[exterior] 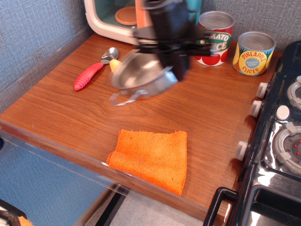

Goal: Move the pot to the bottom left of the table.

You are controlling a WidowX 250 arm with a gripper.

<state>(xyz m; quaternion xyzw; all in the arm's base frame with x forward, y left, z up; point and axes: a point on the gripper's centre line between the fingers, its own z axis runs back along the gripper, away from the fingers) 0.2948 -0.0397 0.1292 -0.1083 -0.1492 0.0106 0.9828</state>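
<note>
The shiny steel pot (140, 77) hangs tilted in the air above the middle of the brown wood table (56, 101), blurred by motion. My gripper (175, 66) is shut on the pot's right rim and carries it. One wire loop handle (123, 99) shows at the pot's lower left. The pot hides most of the yellow banana (114, 64), of which only the left tip shows.
A red-handled spoon (91, 74) lies at the left. An orange cloth (151, 157) lies near the front edge. A toy microwave (120, 16) and two tin cans (214, 30) stand at the back. A black toy stove (277, 141) fills the right side.
</note>
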